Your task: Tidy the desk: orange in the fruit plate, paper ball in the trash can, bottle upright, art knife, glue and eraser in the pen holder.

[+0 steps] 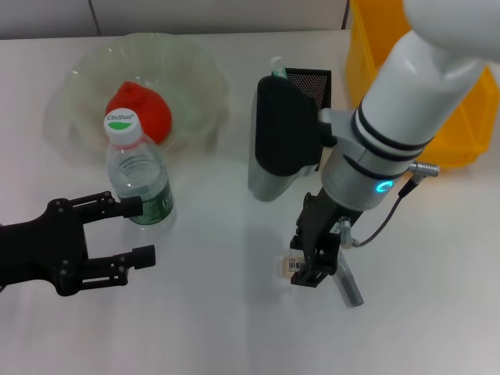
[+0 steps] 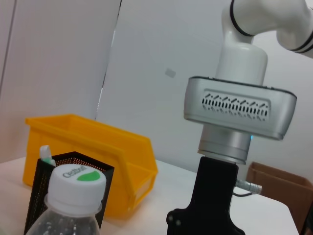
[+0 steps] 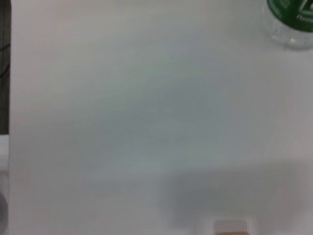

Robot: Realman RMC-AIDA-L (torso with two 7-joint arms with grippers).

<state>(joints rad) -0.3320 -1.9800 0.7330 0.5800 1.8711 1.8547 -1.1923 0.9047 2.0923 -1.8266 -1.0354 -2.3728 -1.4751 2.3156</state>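
Observation:
The orange (image 1: pixel 141 109) lies in the clear fruit plate (image 1: pixel 195 70) at the back left. In front of it the bottle (image 1: pixel 139 176) stands upright, its white cap (image 2: pixel 78 178) close in the left wrist view. My left gripper (image 1: pixel 138 232) is open just in front of the bottle, not touching it. My right gripper (image 1: pixel 314 262) hangs low over the table right beside the small eraser (image 1: pixel 288 266), with a grey art knife (image 1: pixel 348 287) lying on its other side. A white and green glue stick (image 1: pixel 276 69) pokes out of the black mesh pen holder (image 1: pixel 311 81). The paper ball is out of view.
A yellow bin (image 1: pixel 469 117) stands at the back right, also seen behind the pen holder (image 2: pixel 73 169) as the yellow bin (image 2: pixel 98 142). My right arm's grey wrist housing (image 1: pixel 277 141) hides part of the table's middle. A brown cardboard box (image 2: pixel 279 188) sits off the desk.

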